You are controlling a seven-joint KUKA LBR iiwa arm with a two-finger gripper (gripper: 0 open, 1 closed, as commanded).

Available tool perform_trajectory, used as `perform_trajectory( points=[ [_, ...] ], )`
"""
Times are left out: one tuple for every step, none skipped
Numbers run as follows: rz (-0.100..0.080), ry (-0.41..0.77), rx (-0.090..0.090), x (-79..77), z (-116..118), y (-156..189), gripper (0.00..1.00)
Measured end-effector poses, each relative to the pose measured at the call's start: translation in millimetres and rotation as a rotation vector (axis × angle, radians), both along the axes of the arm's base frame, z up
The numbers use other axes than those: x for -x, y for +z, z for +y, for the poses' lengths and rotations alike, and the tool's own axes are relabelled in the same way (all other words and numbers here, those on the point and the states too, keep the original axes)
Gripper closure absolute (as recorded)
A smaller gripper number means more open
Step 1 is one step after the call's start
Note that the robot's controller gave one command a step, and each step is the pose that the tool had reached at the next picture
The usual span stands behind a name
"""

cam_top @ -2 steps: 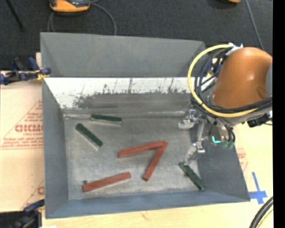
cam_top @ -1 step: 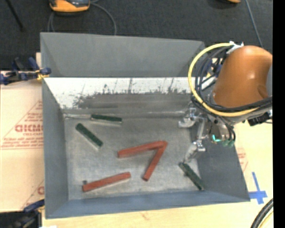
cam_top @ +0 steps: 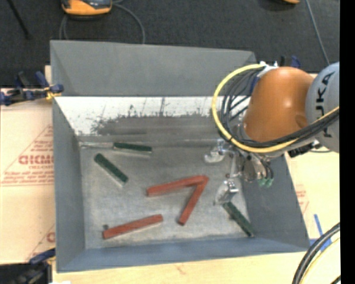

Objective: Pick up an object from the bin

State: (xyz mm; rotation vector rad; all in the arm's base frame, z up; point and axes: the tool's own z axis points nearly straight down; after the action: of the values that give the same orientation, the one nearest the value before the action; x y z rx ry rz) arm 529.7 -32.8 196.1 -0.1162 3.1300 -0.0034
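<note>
1. I see the gripper point(cam_top: 220, 172) at about 3 o'clock in the bin point(cam_top: 65, 188), fingers spread, nothing between them.
2. Nearest thing is a green stick point(cam_top: 238, 218), lying flat just at its 5 o'clock.
3. Two red sticks point(cam_top: 176, 186) form a V near its 9 o'clock.

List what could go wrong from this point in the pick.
The tool hangs near the bin's right wall; going down, it could scrape it. The dark green stick nearest it has one end close to that wall's foot, so a finger may find no room there. The red stick beside could get nudged.
</note>
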Motion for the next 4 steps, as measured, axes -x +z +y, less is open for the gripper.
perform_trajectory(
  points=[
    [0.002, 0.076, 0.000, 6.5, -8, -67, 0.00],
    [0.014, 0.103, 0.000, -6.0, 33, -114, 1.00],
    [0.013, 0.103, 0.000, -6.0, 33, -114, 1.00],
    [0.013, 0.103, 0.000, -6.0, 33, -114, 1.00]
  ],
)
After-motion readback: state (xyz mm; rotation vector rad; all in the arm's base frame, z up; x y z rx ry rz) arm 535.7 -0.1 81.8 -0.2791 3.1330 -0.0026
